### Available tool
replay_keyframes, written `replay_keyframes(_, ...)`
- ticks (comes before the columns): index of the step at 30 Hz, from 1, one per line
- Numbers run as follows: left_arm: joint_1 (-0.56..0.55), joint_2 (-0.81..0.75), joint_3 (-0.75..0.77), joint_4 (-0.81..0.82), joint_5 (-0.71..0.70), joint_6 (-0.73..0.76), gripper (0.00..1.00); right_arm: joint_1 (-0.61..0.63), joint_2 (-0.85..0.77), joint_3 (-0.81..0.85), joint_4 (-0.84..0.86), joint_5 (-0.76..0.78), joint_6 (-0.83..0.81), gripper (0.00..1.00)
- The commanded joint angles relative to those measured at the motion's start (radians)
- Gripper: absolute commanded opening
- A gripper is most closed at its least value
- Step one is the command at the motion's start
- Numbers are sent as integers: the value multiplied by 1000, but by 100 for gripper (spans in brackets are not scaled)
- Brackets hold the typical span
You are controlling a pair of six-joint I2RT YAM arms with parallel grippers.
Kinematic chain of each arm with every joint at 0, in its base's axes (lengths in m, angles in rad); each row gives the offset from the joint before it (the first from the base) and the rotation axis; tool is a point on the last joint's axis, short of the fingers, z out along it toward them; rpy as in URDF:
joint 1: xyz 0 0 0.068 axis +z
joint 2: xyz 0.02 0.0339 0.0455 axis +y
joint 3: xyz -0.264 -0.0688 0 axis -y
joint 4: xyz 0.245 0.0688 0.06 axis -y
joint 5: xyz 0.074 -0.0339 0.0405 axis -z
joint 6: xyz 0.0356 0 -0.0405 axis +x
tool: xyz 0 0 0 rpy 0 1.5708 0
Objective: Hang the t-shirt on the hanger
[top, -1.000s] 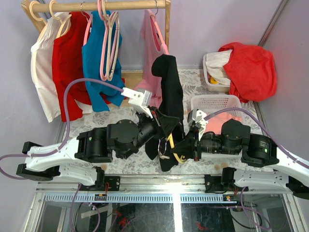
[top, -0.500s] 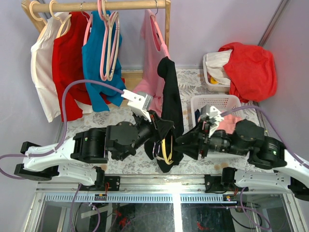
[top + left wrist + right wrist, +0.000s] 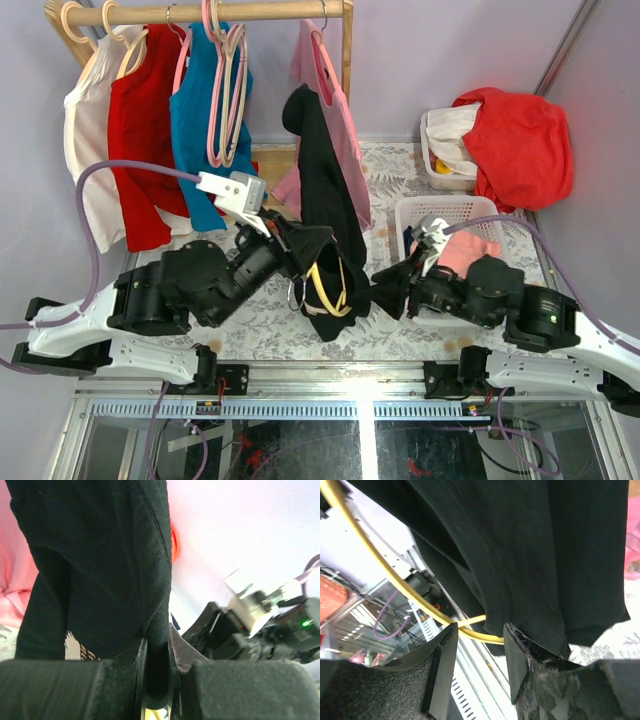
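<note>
The black t-shirt (image 3: 320, 190) hangs in the air as a long drape, its top near the pink shirt and its hem low over the table. My left gripper (image 3: 305, 245) is shut on a fold of its cloth (image 3: 100, 555), seen rolled between the jaws (image 3: 157, 665). The yellow hanger (image 3: 322, 285) hangs inside the lower part of the shirt, its metal hook to the left. My right gripper (image 3: 385, 292) is open at the shirt's hem (image 3: 530, 545). The hanger's yellow bar (image 3: 380, 567) runs between its jaws (image 3: 480, 655), not pinched.
A wooden rail (image 3: 200, 12) at the back carries white, red and teal (image 3: 200, 130) shirts, pink hangers (image 3: 225, 90) and a pink shirt (image 3: 335, 110). A white basket (image 3: 445, 215) stands at the right, and a bin draped in red cloth (image 3: 520, 140) behind it.
My left arm has swung left and up, carrying the t-shirt and hanger with it; the shirt's top now reaches near the rail. My right gripper has stayed near the hem.
</note>
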Motion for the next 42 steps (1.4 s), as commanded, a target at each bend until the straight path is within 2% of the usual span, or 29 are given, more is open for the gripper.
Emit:
replay_keyframes(1, -3, -30, 29, 189, -70, 65, 0, -4, 45, -22, 33, 108, 52, 50)
replay_keyframes(13, -2, -16, -3, 241, -123, 88, 0, -4, 95, -45, 104, 240, 97, 55)
replay_keyframes(24, -2, -35, -29, 225, -129, 66, 0, -4, 156, -18, 139, 264, 116, 57)
replay_keyframes(29, -3, -45, -42, 230, -127, 63, 0, -4, 166, -21, 117, 327, 141, 51)
replay_keyframes(36, -2, -63, -69, 224, -128, 44, 0, -4, 110, -51, 131, 374, 148, 52)
replay_keyframes(42, -4, -67, -71, 230, -118, 41, 0, -4, 126, -45, 122, 403, 145, 44)
